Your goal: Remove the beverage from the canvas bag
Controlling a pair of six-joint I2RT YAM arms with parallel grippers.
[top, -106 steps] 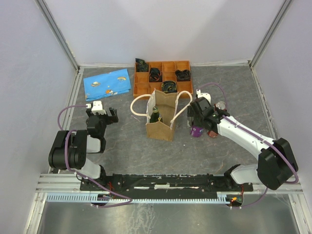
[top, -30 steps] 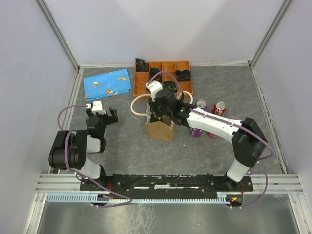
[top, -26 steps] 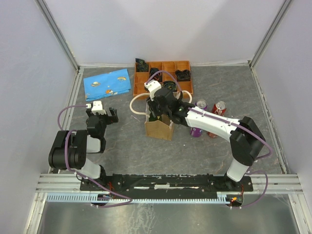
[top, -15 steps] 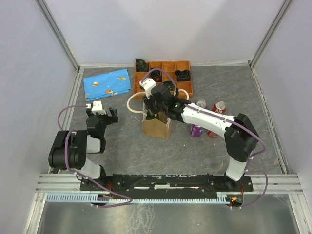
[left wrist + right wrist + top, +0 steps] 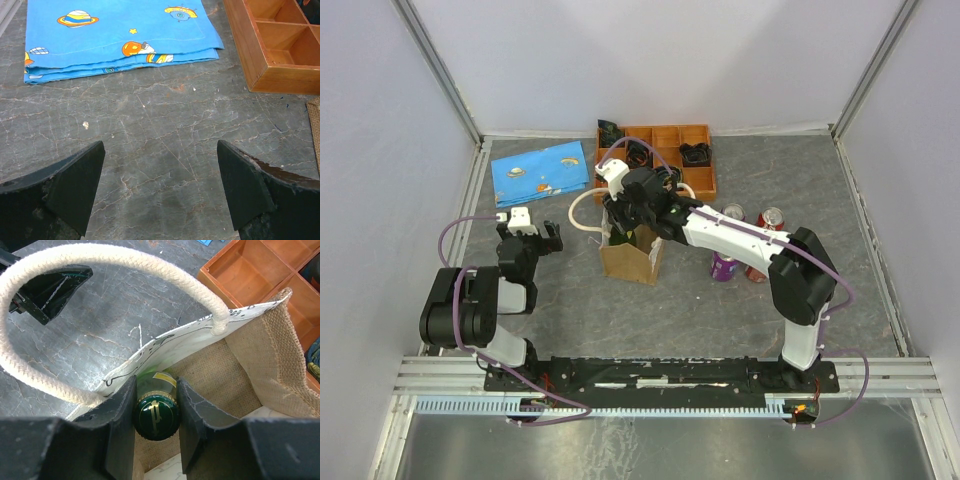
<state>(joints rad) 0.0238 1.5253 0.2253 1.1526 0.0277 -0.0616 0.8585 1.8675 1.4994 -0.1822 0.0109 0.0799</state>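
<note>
The canvas bag (image 5: 628, 259) stands upright in the middle of the table, tan with cream rope handles (image 5: 582, 211). My right gripper (image 5: 633, 222) reaches down into its mouth. In the right wrist view the bag's burlap inside (image 5: 240, 365) shows, one rope handle (image 5: 100, 260) arches over the top, and my right gripper (image 5: 156, 386) is shut on the neck of a green glass bottle, the beverage (image 5: 155, 416), just under its dark green cap. My left gripper (image 5: 530, 236) rests at the left, open (image 5: 160, 146) over bare table, holding nothing.
An orange-brown compartment tray (image 5: 696, 135) (image 5: 260, 65) sits just behind the bag. A folded blue cloth (image 5: 542, 168) (image 5: 120, 30) lies at the back left. Several drink cans stand right of the bag, among them a purple one (image 5: 723, 267) and a red one (image 5: 772, 218).
My right arm left the cans, reached into the bag and took the bottle's neck. Over the last second gripper, bottle and bag have shifted left together. The left arm stayed still.
</note>
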